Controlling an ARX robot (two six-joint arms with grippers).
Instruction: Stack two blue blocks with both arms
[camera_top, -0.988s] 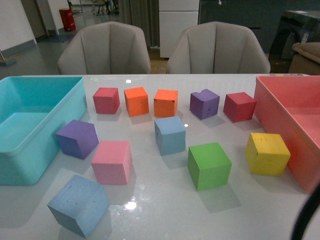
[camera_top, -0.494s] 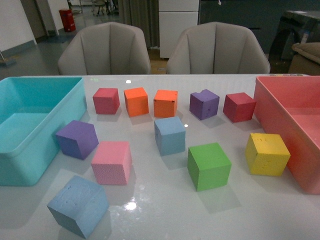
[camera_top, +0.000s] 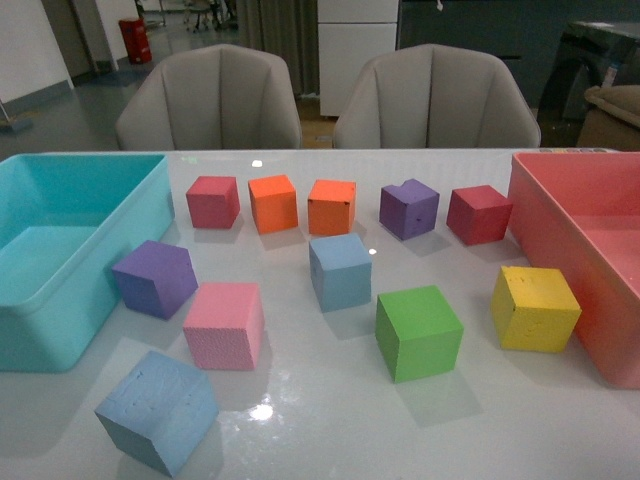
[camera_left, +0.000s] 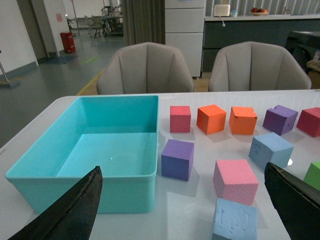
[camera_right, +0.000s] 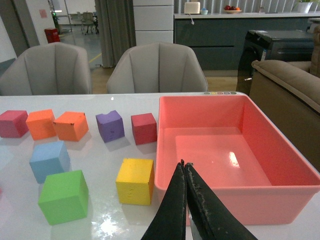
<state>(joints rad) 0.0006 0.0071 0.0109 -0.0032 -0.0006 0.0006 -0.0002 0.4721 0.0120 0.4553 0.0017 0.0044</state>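
- Glossy white counter (camera_top: 330, 430), two beige chairs (camera_top: 208, 95) pulled up at 12, open office floor behind them.
- Turquoise bin (camera_top: 60, 300) at 9 and pink bin (camera_top: 560, 215) at 3, just glare on their floors. The pink one is cut off by the frame.
- One blue block (camera_top: 340, 270) sits dead center, the other blue block (camera_top: 158, 410) at 7, well apart, both on the counter.
- Left pincer (camera_left: 181, 172) spread wide with its fingers cropped, right pincer (camera_right: 185, 167) tips pressed together, gripping nothing.
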